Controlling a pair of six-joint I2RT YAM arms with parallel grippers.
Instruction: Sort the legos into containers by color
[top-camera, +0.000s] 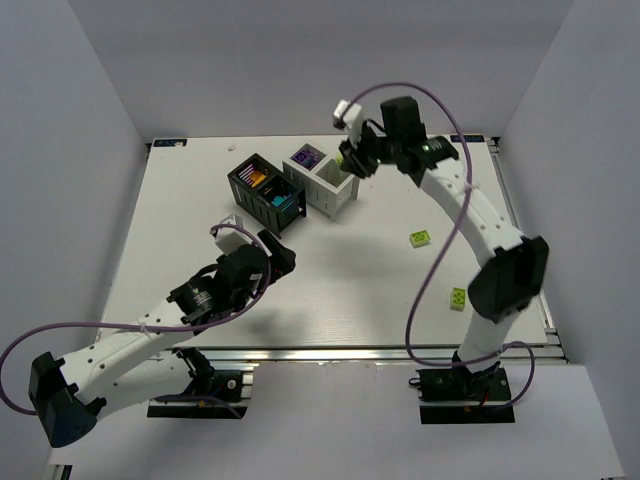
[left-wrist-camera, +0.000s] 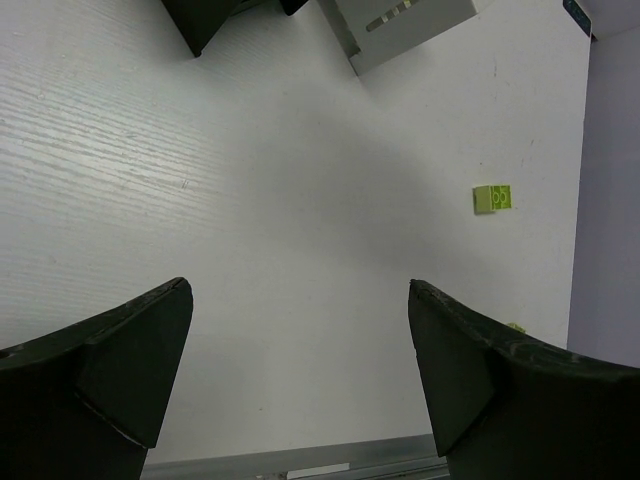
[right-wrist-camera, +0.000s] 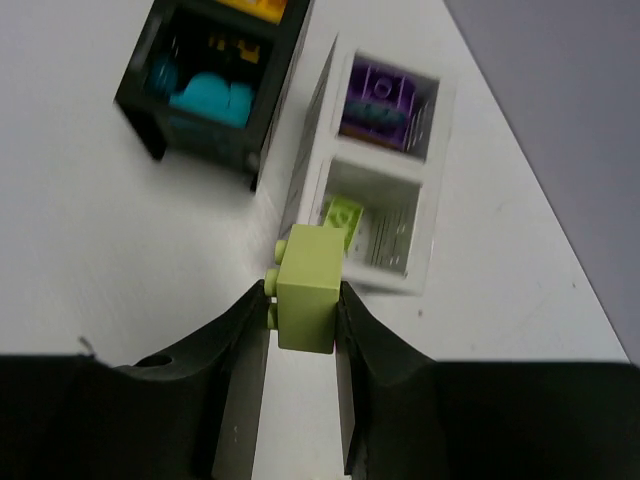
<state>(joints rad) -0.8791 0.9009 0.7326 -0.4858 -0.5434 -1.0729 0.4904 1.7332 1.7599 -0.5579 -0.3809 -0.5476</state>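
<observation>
Between the fingers of the right gripper (right-wrist-camera: 300, 310), a lime green lego (right-wrist-camera: 308, 285) is clamped just short of the white container (right-wrist-camera: 383, 168), whose nearer compartment holds another lime brick (right-wrist-camera: 345, 214). Step: delivery; next, advance over it and release. Empty left gripper (left-wrist-camera: 298, 300): wide open.

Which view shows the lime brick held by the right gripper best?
Right wrist: the lime brick fills the centre, pinched by the right gripper. Top external shows only a green speck; left wrist misses it.
</observation>
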